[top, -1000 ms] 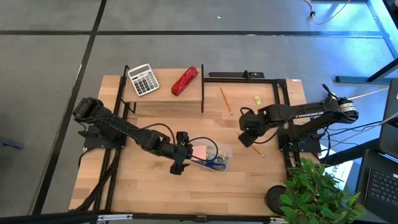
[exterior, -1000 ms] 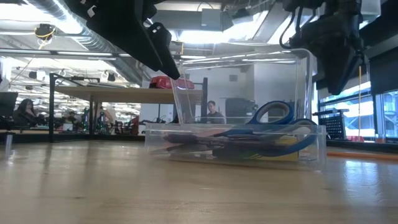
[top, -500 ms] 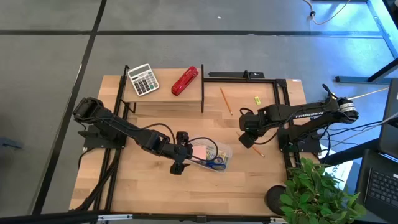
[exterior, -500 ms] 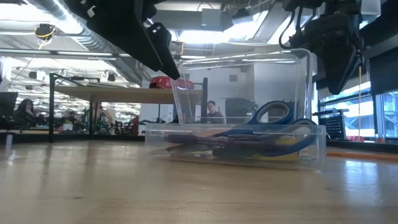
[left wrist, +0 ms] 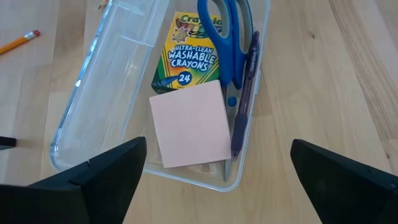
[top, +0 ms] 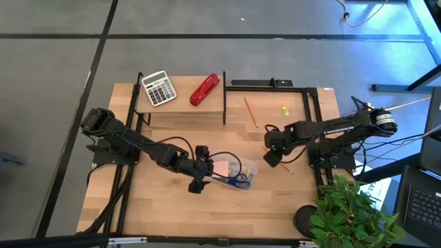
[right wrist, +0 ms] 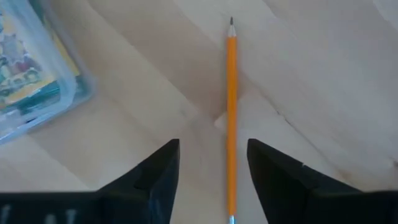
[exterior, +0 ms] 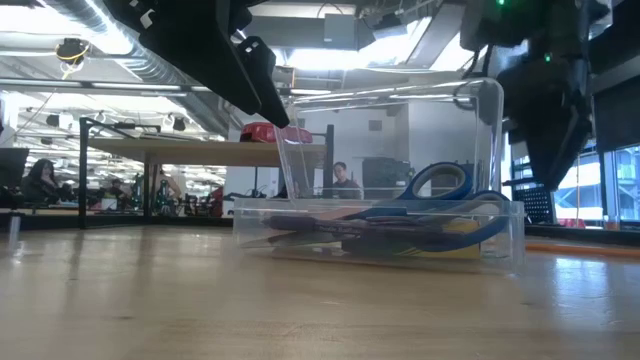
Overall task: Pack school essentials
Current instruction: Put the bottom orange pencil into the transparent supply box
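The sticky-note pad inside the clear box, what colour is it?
Pale pink: the sticky-note pad shows best in the left wrist view, lying beside the crayon box.

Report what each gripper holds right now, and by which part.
Nothing is held. The right gripper stands open astride an orange pencil lying on the table; the left gripper hangs open over the clear box.

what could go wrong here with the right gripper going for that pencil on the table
1. The right gripper straddles the thin orange pencil, which lies flat on the wood; closing fingers may roll it away or scrape the table.
2. A grip near one end could leave the pencil tilting or slipping on the way.
3. The left gripper hovers open over the clear box, so the arms could crowd each other at the drop.
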